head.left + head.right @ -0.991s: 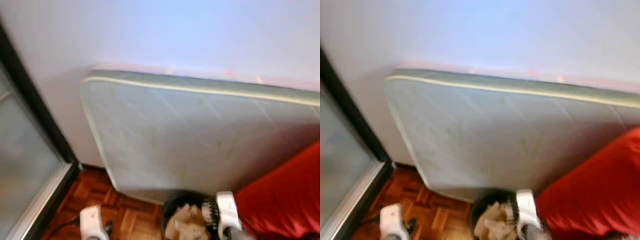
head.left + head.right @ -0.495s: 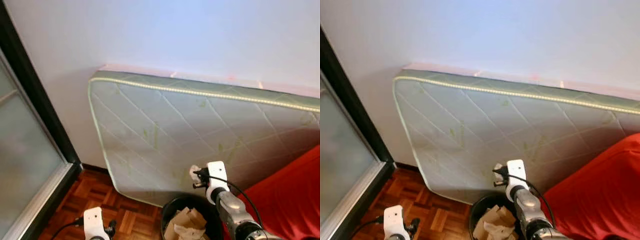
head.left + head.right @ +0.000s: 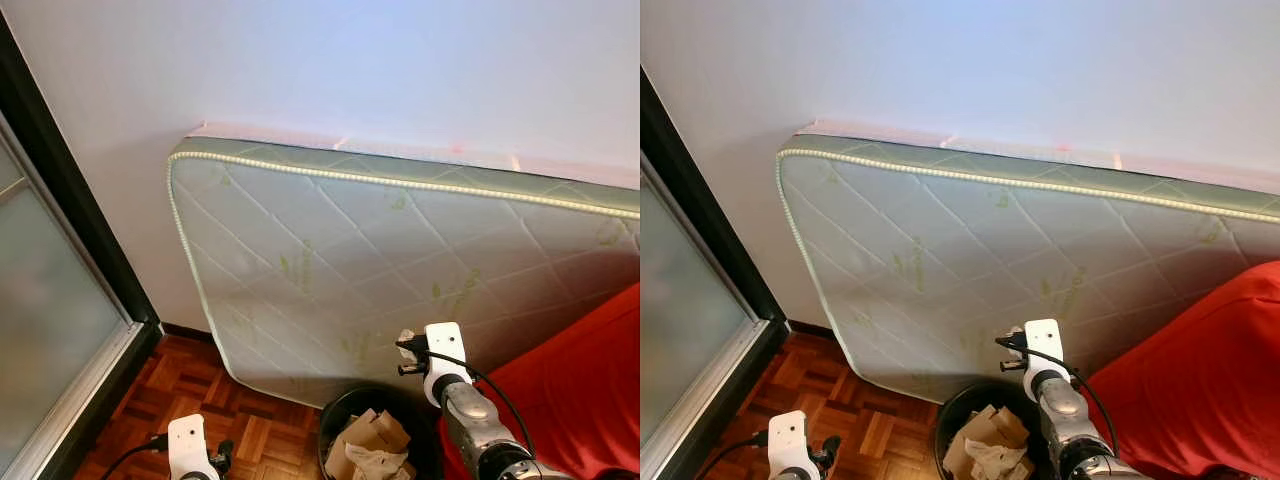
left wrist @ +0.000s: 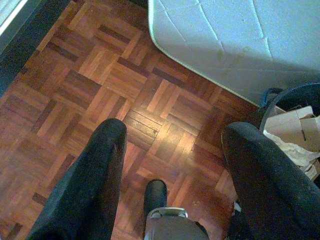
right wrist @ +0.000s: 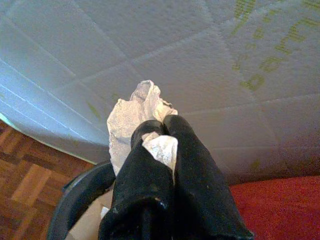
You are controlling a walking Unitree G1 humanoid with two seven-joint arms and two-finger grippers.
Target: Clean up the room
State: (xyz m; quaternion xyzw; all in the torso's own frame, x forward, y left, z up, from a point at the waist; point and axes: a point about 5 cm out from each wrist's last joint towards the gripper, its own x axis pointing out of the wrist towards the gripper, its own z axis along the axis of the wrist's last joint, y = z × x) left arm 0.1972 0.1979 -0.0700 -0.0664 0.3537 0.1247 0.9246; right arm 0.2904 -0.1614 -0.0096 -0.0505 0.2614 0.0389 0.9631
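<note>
right hand (image 5: 160,131) is raised over the black trash bin (image 3: 338,420), fingers (image 5: 192,165) pinched tight together on a crumpled white paper wad (image 5: 131,112); the wad sticks out past the fingertips and shows in the head view as a small pale lump (image 3: 406,338) at the front of the wrist, with the mattress behind it. bin sits on the parquet floor (image 4: 75,85) at the foot of a quilted white mattress (image 3: 380,270) with green print and green edging, which stands on its long edge leaning on the pale wall (image 3: 330,60). bin already holds crumpled brown paper and cardboard scraps (image 3: 370,445). red fabric (image 3: 575,390) lies just beside the bin on the robot's right, lapping against the mattress. left hand (image 4: 170,150) hangs low over bare parquet, its two fingers (image 4: 97,180) spread wide apart with nothing between them; bin rim and some of the scraps sit near its one finger in the wrist view. dark-framed frosted glass door (image 3: 50,300) on the robot's left, meeting the wall at the corner
</note>
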